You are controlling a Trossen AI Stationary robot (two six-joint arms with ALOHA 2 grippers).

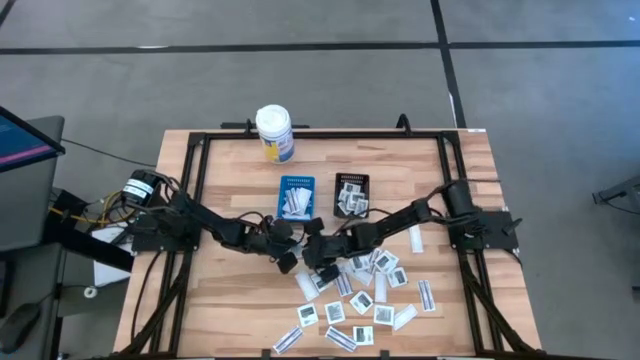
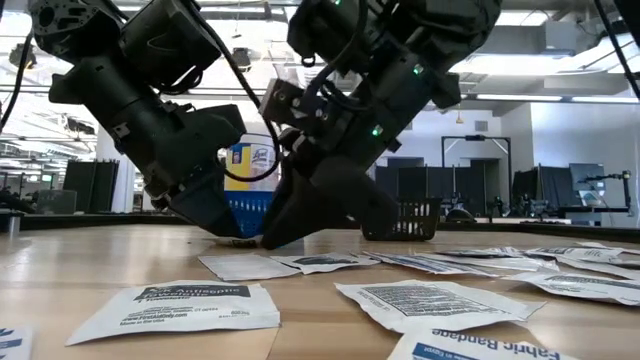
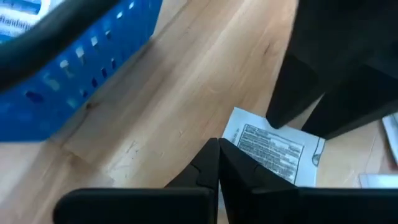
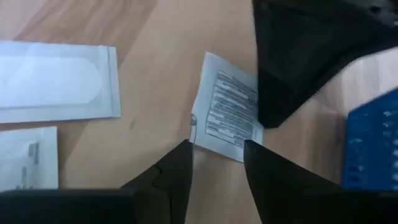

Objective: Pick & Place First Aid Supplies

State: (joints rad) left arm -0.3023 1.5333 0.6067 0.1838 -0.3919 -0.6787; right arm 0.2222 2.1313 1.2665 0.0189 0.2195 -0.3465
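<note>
Two dark robot arms meet over the middle of a wooden bench (image 1: 230, 290), their jaws lowered to the surface on opposite sides of a single first-aid packet (image 4: 227, 106).

The left gripper (image 3: 219, 155) has its jaws pressed together with no gap between them, and their tips rest at one edge of the squarish white packet (image 3: 273, 149) with dark grey print. The left wrist view does not show whether the paper is pinched between the tips or merely touched. The right gripper (image 4: 217, 152) has its jaws parted a moderate way, with bare wood between them, and the same packet lies just ahead of their tips, flat on the bench. Each wrist view shows the other arm's dark fingers coming down at the far edge of that packet.

From overhead, the left gripper (image 1: 288, 250) and the right gripper (image 1: 318, 256) stand almost touching. Just beyond the jaws sit a blue tray (image 1: 297, 196) and a black tray (image 1: 352, 194), side by side, each with white packets inside. The loose heap of first aid supplies (image 1: 365, 290) spreads over the bench on the right arm's side of the jaws and toward the front edge. A white bottle (image 1: 274, 132) with a yellow label stands well beyond the trays, near the far edge.
</note>
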